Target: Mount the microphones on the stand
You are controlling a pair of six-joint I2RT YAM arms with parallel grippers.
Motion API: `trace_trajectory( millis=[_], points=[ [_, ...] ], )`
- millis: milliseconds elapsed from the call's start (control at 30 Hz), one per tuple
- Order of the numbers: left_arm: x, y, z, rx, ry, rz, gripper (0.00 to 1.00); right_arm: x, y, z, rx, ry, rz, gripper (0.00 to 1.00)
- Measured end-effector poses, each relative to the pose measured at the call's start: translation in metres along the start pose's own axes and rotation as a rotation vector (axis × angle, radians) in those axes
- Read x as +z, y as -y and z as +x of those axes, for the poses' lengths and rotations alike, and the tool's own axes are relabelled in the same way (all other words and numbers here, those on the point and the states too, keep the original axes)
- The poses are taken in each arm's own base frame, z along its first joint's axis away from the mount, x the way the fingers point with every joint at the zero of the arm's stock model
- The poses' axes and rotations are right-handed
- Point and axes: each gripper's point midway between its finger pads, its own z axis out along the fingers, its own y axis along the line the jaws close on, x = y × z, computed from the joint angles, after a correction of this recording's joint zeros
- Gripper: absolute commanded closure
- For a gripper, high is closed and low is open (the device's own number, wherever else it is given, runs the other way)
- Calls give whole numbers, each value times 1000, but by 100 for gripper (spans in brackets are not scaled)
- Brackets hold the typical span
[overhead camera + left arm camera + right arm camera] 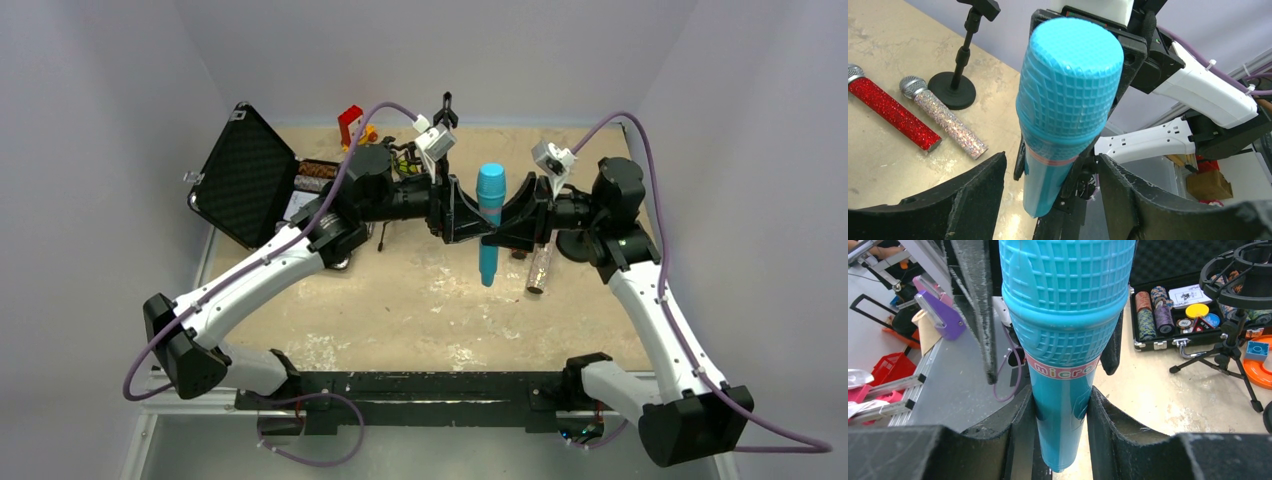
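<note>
My right gripper [515,222] [1062,400] is shut on the handle of the cyan-blue microphone [490,195] [1063,315] and holds it off the table, head up. My left gripper [460,215] [1050,160] is open, with one finger on each side of the same microphone [1068,95] and a gap on both sides. The red glitter microphone [893,112] and the silvery-pink glitter microphone [945,117] [540,268] lie side by side on the table. A black stand with a round base [952,90] [577,245] is just to the right of them. A tripod stand with a ring mount [1235,285] is near the case.
An open black case [245,175] [1173,305] with poker chips sits at the back left. A red block [350,122] and an orange ring [1258,370] lie near the tripod. A black clip [446,108] rises at the back centre. Grey walls close in three sides.
</note>
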Motion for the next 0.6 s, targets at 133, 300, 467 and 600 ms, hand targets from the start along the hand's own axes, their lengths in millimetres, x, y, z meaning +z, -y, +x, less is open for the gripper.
trace_trajectory(
  millis=[133, 300, 467, 600],
  points=[
    [3, -2, -2, 3, 3, -3, 40, 1, -3, 1, 4, -6, -17, 90],
    [8, -3, -3, 4, 12, 1, 40, 1, -4, 2, 11, -10, -29, 90],
    [15, -3, -7, 8, 31, 20, 38, 2, -4, 3, 21, -14, -34, 90],
    [22, -3, -5, -4, 32, 36, 46, 2, -3, 4, 27, -15, -35, 89]
  ],
)
